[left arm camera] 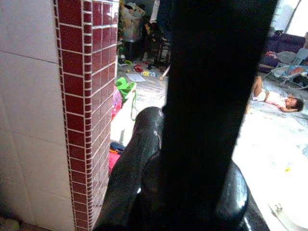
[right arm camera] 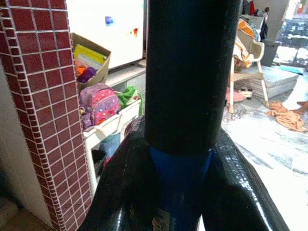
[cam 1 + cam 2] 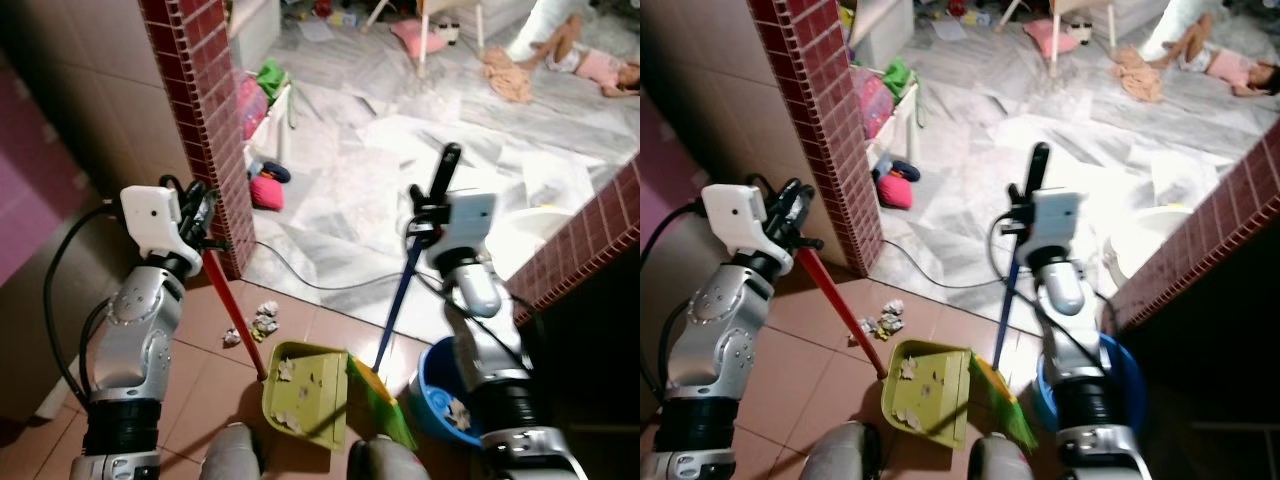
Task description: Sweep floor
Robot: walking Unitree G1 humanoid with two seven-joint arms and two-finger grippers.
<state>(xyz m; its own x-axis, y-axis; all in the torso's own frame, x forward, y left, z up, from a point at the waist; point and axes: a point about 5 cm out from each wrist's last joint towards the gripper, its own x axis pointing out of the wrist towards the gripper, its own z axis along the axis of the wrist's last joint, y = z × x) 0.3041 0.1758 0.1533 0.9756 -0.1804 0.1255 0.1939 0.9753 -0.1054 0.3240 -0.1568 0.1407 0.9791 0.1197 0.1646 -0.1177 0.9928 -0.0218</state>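
**Dustpan and broom held over a littered tile floor**

Left eye view: the yellow-green dustpan (image 3: pixel 305 392) sits on the reddish tiles just before the robot's feet, with crumpled paper scraps inside. More paper scraps (image 3: pixel 262 320) lie on the floor just beyond it. A blue bucket (image 3: pixel 440 400) beside the right arm holds a crumpled white piece. The left gripper (image 3: pixel 200 215), raised by the red brick pillar (image 3: pixel 205 120), is clenched around the dustpan's red handle (image 3: pixel 232 310), which slants down to the pan. The right gripper (image 3: pixel 425 215) grasps the broom (image 3: pixel 400 300) by its blue shaft; the black grip end rises above it, and green bristles rest beside the pan.

Right eye view: a person (image 3: pixel 1230 60) lies on the pale marble floor far off.

Left wrist view: glossy black fingers (image 1: pixel 130 178) hug a dark pole.

Right wrist view: black fingers (image 2: pixel 120 187) wrap the blue shaft below its black sleeve.
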